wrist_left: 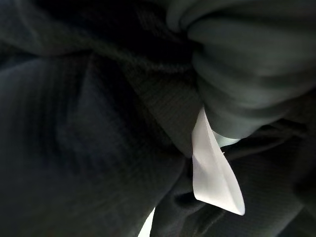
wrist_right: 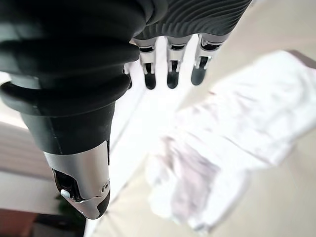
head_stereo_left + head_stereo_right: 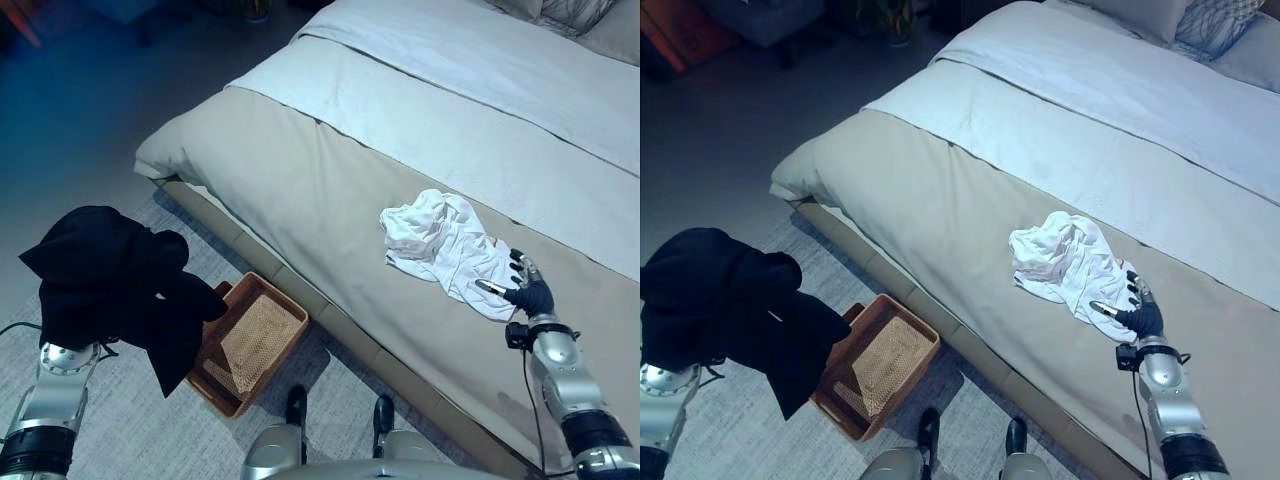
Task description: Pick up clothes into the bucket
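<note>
At the lower left of the frame a black garment (image 3: 110, 280) hangs bunched over the left hand, hiding its fingers, which grip it; a small white tag (image 1: 212, 168) sticks out of the cloth. Just right of it, on the grey rug (image 3: 110, 420), sits the brown woven basket (image 3: 250, 340) beside the bed (image 3: 330, 170). At the lower right, the right hand (image 3: 527, 292) moves with fingers straight and spread above the edge of a crumpled white garment (image 3: 445, 240) on the bedcover.

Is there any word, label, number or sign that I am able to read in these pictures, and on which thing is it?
None can be read.
White tag on the black garment: no print shows.
White clothes, basket, bed: no text.
</note>
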{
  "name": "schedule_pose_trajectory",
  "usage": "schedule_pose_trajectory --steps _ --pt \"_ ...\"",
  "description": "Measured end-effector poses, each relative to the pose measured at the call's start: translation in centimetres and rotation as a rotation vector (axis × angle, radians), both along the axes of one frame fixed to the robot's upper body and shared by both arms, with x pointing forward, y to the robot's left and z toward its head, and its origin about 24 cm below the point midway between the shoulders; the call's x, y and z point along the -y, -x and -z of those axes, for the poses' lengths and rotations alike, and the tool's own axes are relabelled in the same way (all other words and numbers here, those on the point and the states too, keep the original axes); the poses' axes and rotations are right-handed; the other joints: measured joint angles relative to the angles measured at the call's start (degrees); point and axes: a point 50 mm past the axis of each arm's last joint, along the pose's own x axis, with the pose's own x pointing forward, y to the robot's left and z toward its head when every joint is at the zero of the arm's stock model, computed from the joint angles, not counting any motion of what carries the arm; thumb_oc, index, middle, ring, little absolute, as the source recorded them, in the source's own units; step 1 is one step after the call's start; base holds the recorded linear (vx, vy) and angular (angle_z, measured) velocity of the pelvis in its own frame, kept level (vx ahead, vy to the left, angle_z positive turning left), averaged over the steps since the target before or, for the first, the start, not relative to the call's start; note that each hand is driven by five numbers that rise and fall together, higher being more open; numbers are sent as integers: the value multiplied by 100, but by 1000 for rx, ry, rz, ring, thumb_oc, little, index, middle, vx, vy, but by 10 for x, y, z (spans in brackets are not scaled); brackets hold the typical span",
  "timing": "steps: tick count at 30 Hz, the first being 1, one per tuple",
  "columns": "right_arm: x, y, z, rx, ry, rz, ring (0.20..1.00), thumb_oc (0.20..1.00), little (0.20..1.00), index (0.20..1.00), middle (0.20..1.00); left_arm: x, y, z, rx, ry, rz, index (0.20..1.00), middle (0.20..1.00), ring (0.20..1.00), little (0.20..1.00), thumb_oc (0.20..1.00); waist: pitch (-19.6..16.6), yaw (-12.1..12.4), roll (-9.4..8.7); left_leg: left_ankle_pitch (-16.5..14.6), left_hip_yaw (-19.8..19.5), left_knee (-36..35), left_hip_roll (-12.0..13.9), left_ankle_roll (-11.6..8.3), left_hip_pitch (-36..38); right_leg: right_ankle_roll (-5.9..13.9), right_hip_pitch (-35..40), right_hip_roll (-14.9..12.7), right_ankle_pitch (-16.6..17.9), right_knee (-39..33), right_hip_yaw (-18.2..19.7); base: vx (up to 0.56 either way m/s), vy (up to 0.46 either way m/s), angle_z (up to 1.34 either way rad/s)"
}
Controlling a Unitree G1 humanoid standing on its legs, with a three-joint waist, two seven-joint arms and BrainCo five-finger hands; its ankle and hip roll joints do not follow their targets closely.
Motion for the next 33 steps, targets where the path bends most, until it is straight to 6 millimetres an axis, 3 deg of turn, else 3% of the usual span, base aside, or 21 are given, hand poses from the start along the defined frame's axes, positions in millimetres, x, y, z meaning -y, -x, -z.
schedule_pose_trajectory --steps 7,10,13,18,25,28,33 --pt "-5 10 14 -64 21 -21 1000 1000 1000 1000 1000 -13 1 11 -34 -9 -108 200 200 200 200 200 304 -26 -58 0 118 83 2 -1 -235 1 -307 -7 2 135 137 -41 31 -9" --pt "-5 7 11 -50 34 -30 1000 1000 1000 1000 1000 -13 -3 8 -36 -75 -110 200 200 200 200 200 508 -186 -141 0 160 172 12 -1 -447 -6 -565 8 16 237 194 -51 53 -7" --pt "-11 -4 4 -20 40 -59 1000 1000 1000 1000 1000 -20 -7 12 -88 -109 -142 200 200 200 200 200 636 -151 -170 -7 277 231 38 -8 -620 -5 -802 20 18 356 334 -33 53 -26" --pt "-23 -16 -6 31 56 -116 1000 1000 1000 1000 1000 -18 -27 -5 -46 -164 -135 200 200 200 200 200 1034 -140 -225 -8 389 417 45 -10 -930 -12 -1165 20 33 557 449 -45 53 -10" --pt "-53 -50 -39 177 87 -220 1000 1000 1000 1000 1000 2 -64 -35 55 -208 -66 200 200 200 200 200 1456 -259 -342 -63 455 979 23 -75 -1733 -32 -1950 13 50 980 629 -46 45 -6" --pt "-65 -61 -47 212 91 -248 1000 1000 1000 1000 1000 8 -68 -33 44 -221 -40 200 200 200 200 200 1519 -263 -470 -96 627 1045 50 -74 -1839 -68 -2125 51 132 992 815 15 50 -25" --pt "-72 -60 -42 200 100 -257 1000 1000 1000 1000 1000 23 -61 -27 110 -153 -15 200 200 200 200 200 1523 -280 -501 -248 919 1188 117 -55 -1750 -74 -2110 143 234 942 1114 53 28 -32"
